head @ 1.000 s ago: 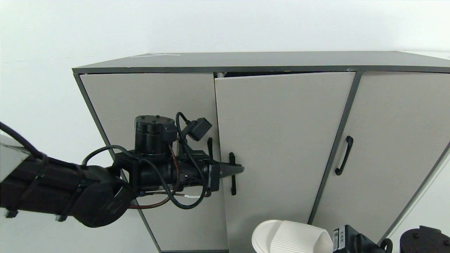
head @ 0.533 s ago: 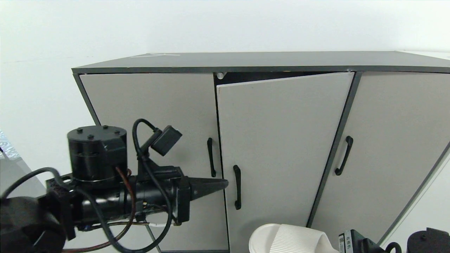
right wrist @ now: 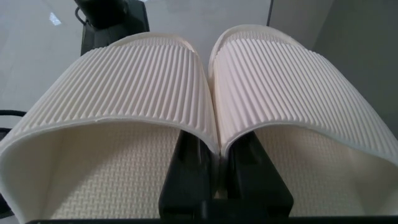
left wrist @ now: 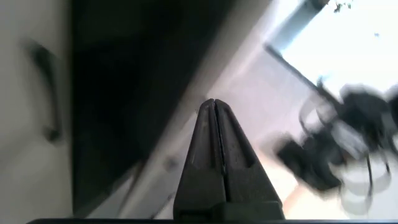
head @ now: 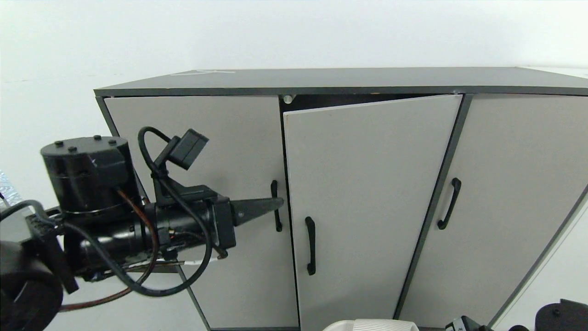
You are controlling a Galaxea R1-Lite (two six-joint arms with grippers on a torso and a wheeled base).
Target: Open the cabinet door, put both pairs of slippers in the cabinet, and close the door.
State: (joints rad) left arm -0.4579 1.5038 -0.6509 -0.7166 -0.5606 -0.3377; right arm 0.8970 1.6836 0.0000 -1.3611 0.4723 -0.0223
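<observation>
Right end effector pinches adjoining inner walls of 2 slippers.

Soft, bright, even light falls on the cabinet, whose door gap lies in deep shadow.

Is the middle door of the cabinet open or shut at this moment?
Partly open. The middle door stands ajar: its top edge slants and a dark gap shows under the cabinet top.

Head camera facing cabinet, left wrist near door, right wrist over slippers
</observation>
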